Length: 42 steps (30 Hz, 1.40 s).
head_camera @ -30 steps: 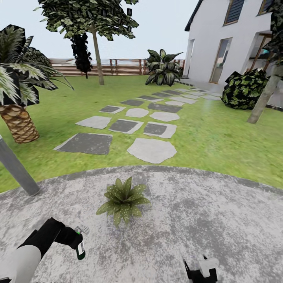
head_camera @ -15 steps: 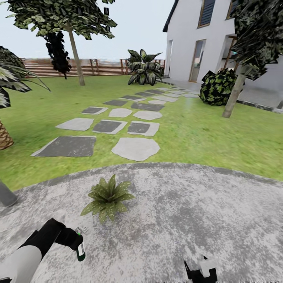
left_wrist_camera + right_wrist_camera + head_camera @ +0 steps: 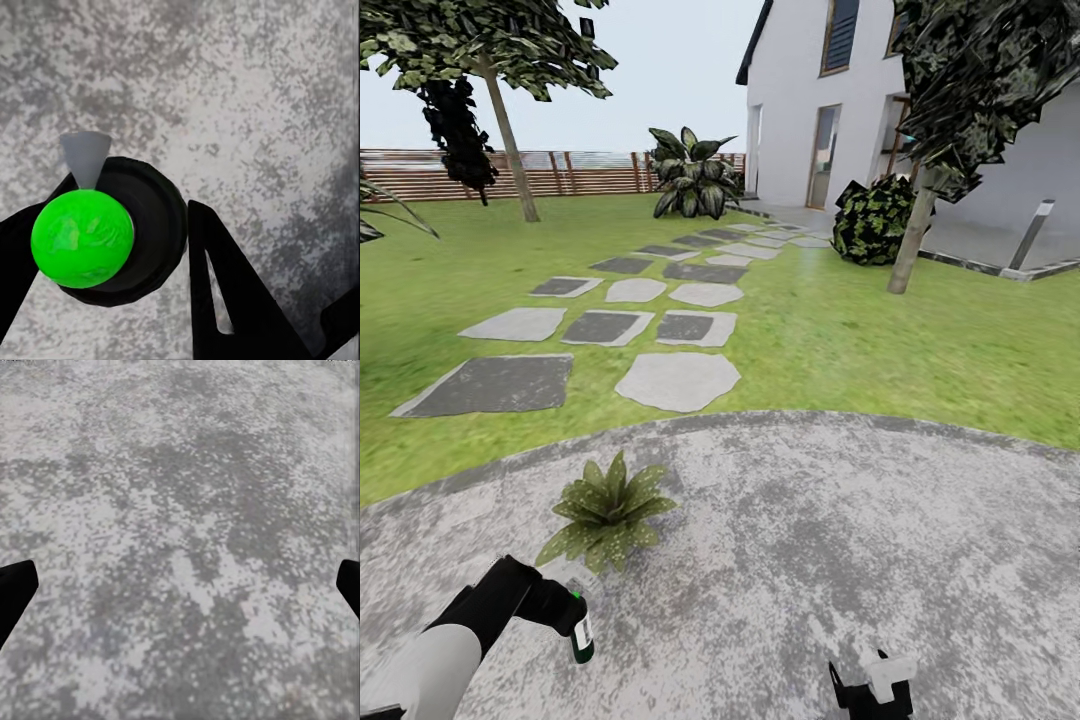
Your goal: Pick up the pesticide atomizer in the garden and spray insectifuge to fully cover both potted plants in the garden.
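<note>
Pesticide atomizer (image 3: 582,632): held in left gripper (image 3: 565,615), low at near left over round stone patio (image 3: 840,540); thin green and white stem hanging down from the fingers. Seen end-on in left wrist view as a bright green cap (image 3: 82,238) on a dark round body, pale nozzle (image 3: 85,156) projecting from it, black fingers (image 3: 225,285) closed on either side.

Left gripper: closed around the atomizer, near and slightly left of the potted plant.

Right gripper (image 3: 872,688): at near edge of head view, right of centre, over bare patio. Black fingertips (image 3: 15,585) set wide apart at both edges of right wrist view, nothing between them (grey speckled stone beneath).

Potted plant (image 3: 607,505): one rosette of pointed, pale-speckled green leaves, standing on patio near its far-left rim, just beyond the left gripper; pot hidden under the leaves, possibly grey.

Garden: green lawn (image 3: 880,340) beyond the patio; stepping slabs (image 3: 678,380) running far toward a white house (image 3: 900,100) at far right; brown slatted fence (image 3: 560,172) along far edge; slim-trunked tree (image 3: 490,60) at far left, another tree (image 3: 930,160) and a dark bush (image 3: 872,220) at right; broad-leaved shrub (image 3: 690,175) by the fence.
</note>
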Available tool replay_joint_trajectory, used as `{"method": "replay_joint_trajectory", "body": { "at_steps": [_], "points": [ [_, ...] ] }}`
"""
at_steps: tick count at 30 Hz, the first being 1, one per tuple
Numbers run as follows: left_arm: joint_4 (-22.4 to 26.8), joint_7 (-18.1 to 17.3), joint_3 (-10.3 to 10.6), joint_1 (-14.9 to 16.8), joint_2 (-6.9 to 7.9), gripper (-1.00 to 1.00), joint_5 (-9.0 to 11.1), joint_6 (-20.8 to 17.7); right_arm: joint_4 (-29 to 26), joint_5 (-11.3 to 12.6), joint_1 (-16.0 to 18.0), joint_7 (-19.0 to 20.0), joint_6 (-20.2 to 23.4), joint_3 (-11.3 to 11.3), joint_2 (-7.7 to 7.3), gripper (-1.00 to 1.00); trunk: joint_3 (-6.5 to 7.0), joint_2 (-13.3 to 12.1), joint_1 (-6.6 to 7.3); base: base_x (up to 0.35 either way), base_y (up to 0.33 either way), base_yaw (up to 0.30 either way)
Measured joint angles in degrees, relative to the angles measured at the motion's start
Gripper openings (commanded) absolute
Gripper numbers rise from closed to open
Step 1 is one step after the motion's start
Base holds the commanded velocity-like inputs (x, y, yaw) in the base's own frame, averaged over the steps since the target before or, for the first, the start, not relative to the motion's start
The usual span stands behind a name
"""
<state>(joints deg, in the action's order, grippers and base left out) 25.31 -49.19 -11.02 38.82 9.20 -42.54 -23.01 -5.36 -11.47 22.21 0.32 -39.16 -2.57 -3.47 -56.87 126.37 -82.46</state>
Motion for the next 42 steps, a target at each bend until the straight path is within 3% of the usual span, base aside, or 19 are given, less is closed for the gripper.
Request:
{"method": "replay_joint_trajectory", "body": {
  "at_steps": [1, 4, 5, 9, 15, 23, 28, 29, 30, 31, 32, 34, 36, 39, 42],
  "points": [
    [0.3, 0.3, 0.3, 0.3, -0.33, -1.00, 0.4, 0.3, -0.3, -0.4, 0.3, 0.3, 0.3, 0.4, 0.33, 1.00, 0.00, 0.0, 0.00, 0.000, 0.000, 0.000],
    [1.1, -0.3, -0.6, 0.4, -1.31, -1.00, 0.9, 0.6, -1.1, 0.4, -0.6, 0.0, 1.2, -0.7, -0.63, 1.00, 0.00, 0.0, 0.00, 0.000, 0.000, 0.000],
    [1.2, -0.5, -0.9, 0.4, -0.98, -1.00, 0.6, 0.3, -0.8, 0.8, -1.0, -0.3, 0.9, -1.1, -0.96, 1.00, 0.00, 0.0, 0.00, 0.000, 0.000, 0.000],
    [2.5, -0.3, -2.3, 0.1, -1.78, -1.00, 2.0, -0.1, 0.5, 2.4, -1.6, -1.5, -0.4, -1.9, -2.12, 1.00, 0.00, 0.0, 0.00, 0.000, 0.000, 0.000],
    [4.4, -0.3, -3.1, -0.1, -2.76, -1.00, 4.1, 0.1, 1.6, 3.0, -1.7, -3.3, -2.4, -2.2, -2.25, 1.00, 0.00, 0.0, 0.00, 0.000, 0.000, 0.000],
    [4.1, -0.7, -1.0, -0.3, -5.25, -1.00, 2.9, 2.6, -1.0, 0.8, -1.4, -2.8, -1.3, -1.4, -1.71, 1.00, 0.00, 0.0, 0.00, 0.000, 0.000, 0.000],
    [3.5, -1.5, 0.6, 0.1, -5.24, -1.00, 2.7, 4.2, -2.6, -0.9, 0.2, -1.3, 0.4, -1.2, -0.45, 1.00, 0.00, 0.0, 0.00, 0.000, 0.000, 0.000],
    [3.6, -3.5, 7.1, 0.3, -5.22, -1.00, 3.0, 14.1, -9.9, -4.2, 1.4, 14.4, 11.2, -1.2, -0.39, 1.00, 0.00, 0.0, 0.00, 0.000, 0.000, 0.000],
    [3.6, -6.7, 9.9, 0.6, -5.50, -1.00, 2.6, 14.6, -21.2, -6.6, 4.0, 28.2, 15.1, -0.2, -0.33, 1.00, 0.00, 0.0, 0.00, 0.000, 0.000, 0.000],
    [3.7, -7.8, 11.2, 0.6, -5.61, -1.00, 2.5, 14.7, -26.2, -9.4, 6.4, 32.7, 17.4, 1.3, -0.31, 1.00, 0.01, 0.0, 0.00, 0.000, 0.000, 0.000],
    [3.9, -9.1, 12.7, 0.6, -5.69, -1.00, 2.4, 14.7, -26.8, -14.6, 6.8, 35.5, 19.8, 3.6, -0.27, 1.00, 0.00, 0.0, 0.00, 0.000, 0.000, 0.000],
    [4.2, -11.5, 14.9, 0.6, -5.68, -1.00, 2.3, 14.8, -27.0, -20.1, 8.8, 37.4, 22.7, 5.8, -0.11, 1.00, 0.00, 0.0, 0.00, 0.000, 0.000, 0.000],
    [4.3, -12.8, 15.9, 0.6, -5.65, -1.00, 2.4, 14.8, -27.1, -21.6, 9.9, 39.8, 23.9, 6.3, 0.21, 1.00, 0.00, 0.0, 0.00, 0.000, 0.000, 0.000],
    [4.3, -15.4, 16.8, 1.2, -5.49, -1.00, 2.3, 14.8, -28.1, -22.8, 11.6, 47.9, 25.1, 6.5, 1.17, 1.00, 0.00, 0.0, 0.00, 0.000, 0.000, 0.000],
    [4.4, -18.2, 16.9, 1.5, -5.38, -1.00, 1.3, 15.8, -29.3, -22.9, 12.0, 51.4, 25.3, 6.6, 1.73, 1.00, 0.00, 0.0, 0.00, 0.000, 0.000, 0.000]
  ]
}}
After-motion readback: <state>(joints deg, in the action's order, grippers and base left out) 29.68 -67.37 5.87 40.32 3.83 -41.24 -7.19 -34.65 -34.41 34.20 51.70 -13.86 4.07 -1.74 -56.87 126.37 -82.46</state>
